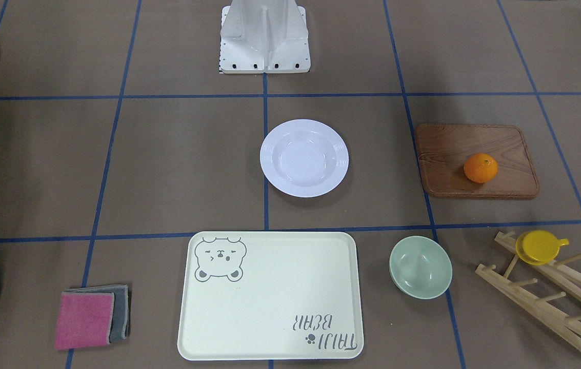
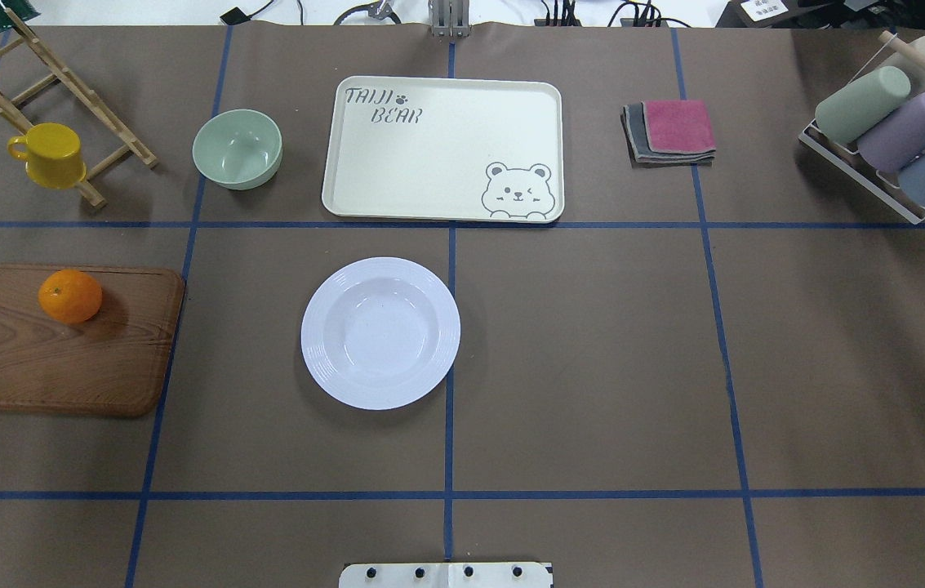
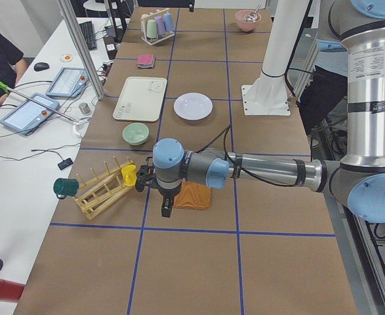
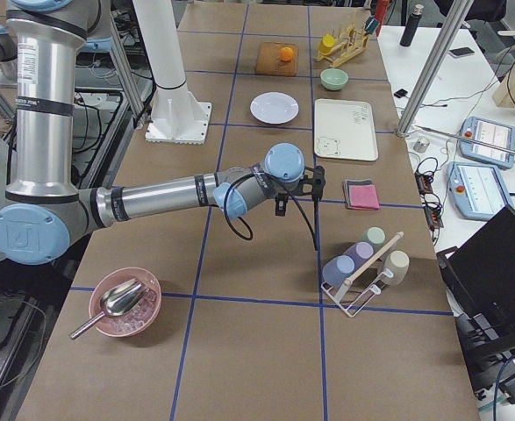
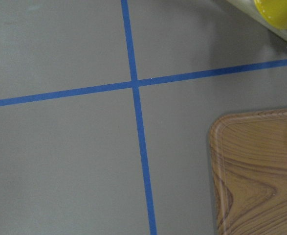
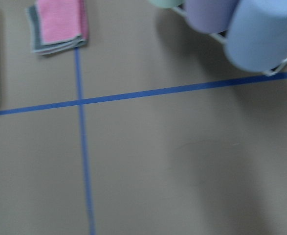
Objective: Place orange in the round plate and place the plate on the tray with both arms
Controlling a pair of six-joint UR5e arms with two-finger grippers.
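My left arm [image 3: 271,172] and right arm [image 4: 152,200] are silver tubes between grey joints with light-blue caps. Black cables [image 3: 222,141] run along the forearms. My left hand [image 3: 166,210] and right hand [image 4: 318,182] are black. Printed labels [image 3: 369,65] wrap the upright tubes. My white pedestal [image 1: 264,38] has dark bolts.

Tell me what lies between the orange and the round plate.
Overhead view: only part of the wooden board, a blue tape line and bare table separate the orange from the round plate.
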